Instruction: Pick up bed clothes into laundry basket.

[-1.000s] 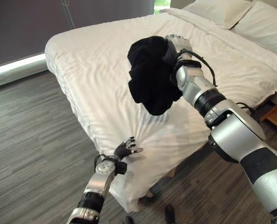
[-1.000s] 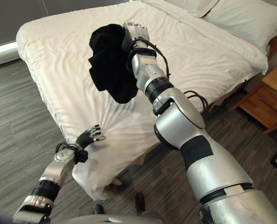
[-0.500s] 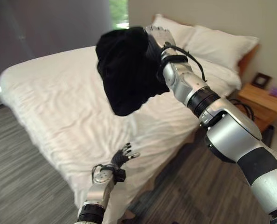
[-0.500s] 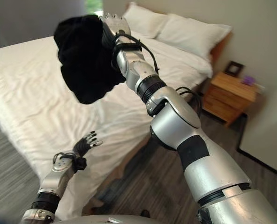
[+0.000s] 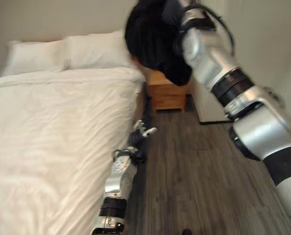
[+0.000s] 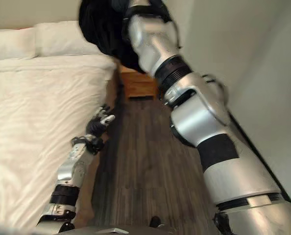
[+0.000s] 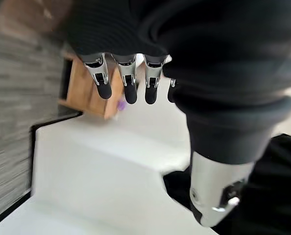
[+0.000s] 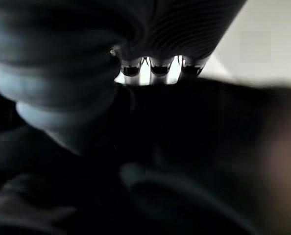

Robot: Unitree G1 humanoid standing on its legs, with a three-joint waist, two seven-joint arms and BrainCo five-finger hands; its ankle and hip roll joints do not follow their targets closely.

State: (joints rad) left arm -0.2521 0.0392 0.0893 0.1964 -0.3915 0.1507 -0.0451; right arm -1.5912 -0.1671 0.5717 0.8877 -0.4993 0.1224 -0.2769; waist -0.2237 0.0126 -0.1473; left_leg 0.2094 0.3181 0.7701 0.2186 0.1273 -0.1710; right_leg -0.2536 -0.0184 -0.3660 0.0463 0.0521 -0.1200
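While the right hand (image 5: 177, 10) sits at the top centre of the left eye view, its fingers are clenched into a bunched black garment (image 5: 153, 36), which hangs in the air in front of a wooden nightstand (image 5: 167, 95). Lower down, near the middle of the frame, the left hand (image 5: 139, 133) is released, its fingers straight and holding nothing, just beside the edge of the white bed (image 5: 52, 142). Two white pillows (image 5: 67, 51) lie at the upper left.
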